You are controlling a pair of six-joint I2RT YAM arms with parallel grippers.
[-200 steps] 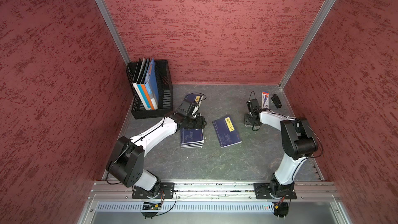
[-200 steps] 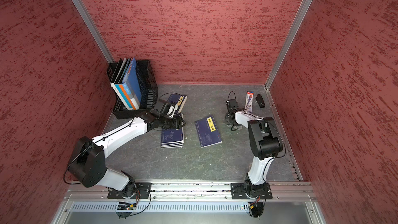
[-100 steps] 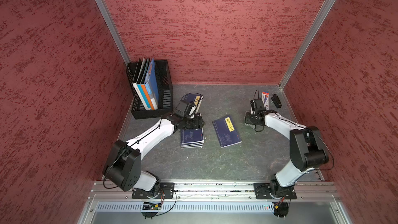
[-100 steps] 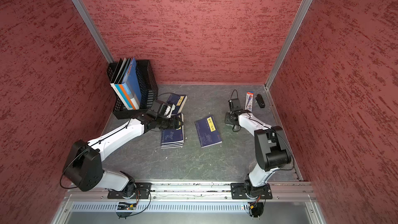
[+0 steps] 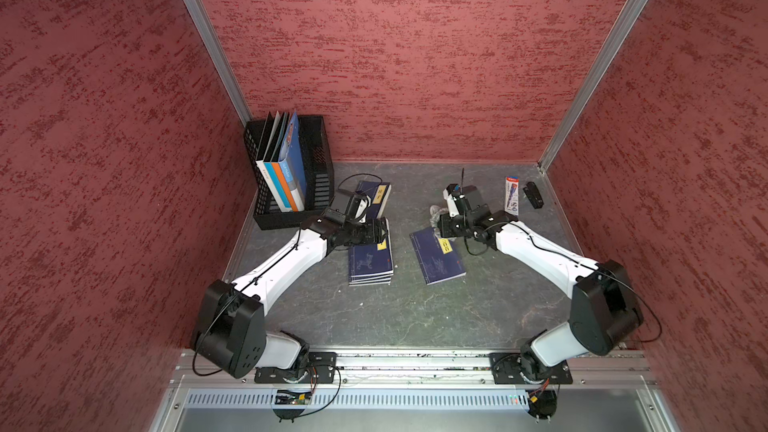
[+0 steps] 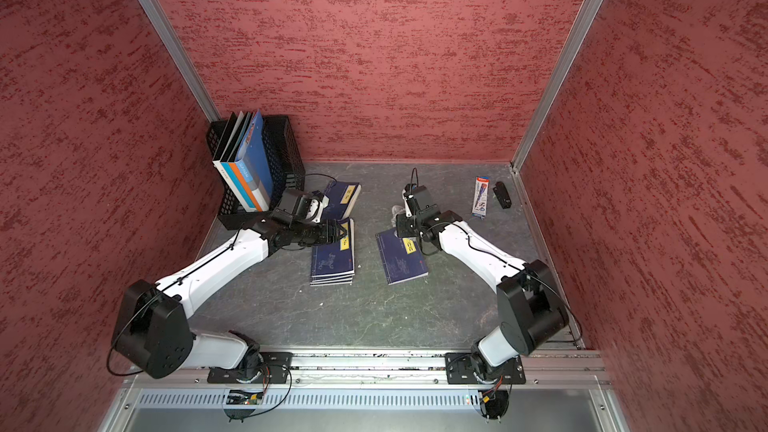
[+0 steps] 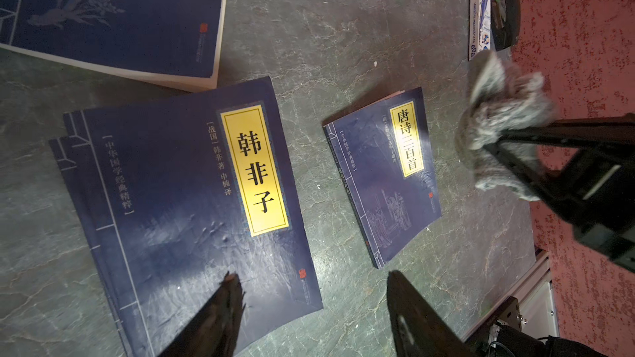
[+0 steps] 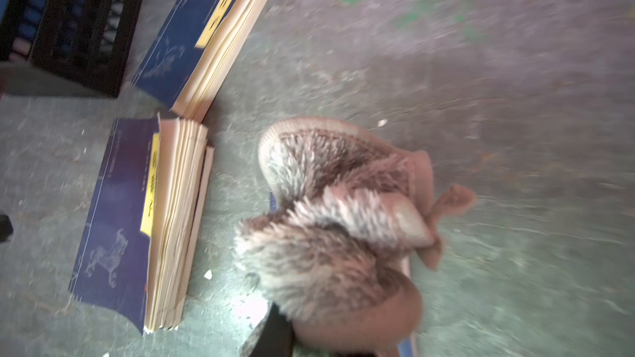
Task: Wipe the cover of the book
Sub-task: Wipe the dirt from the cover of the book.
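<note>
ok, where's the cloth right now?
In both top views the cloth is right of centre, bunched in the shut right gripper at the far end of the lone blue book, left of the pen pack.

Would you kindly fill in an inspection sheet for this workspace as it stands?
Surface: grey marbled tabletop, a few pale crumbs.
Job's things: fluffy cloth at the far end of the single blue book; contact unclear.
Clutter: stack of blue books, another blue book behind it, black crate of folders, pen pack, small black object.
Grippers: left tool open over the stack; right tool shut on the cloth.
Cables: black loops at both wrists.
Surroundings: red textured walls, aluminium rail in front.
</note>
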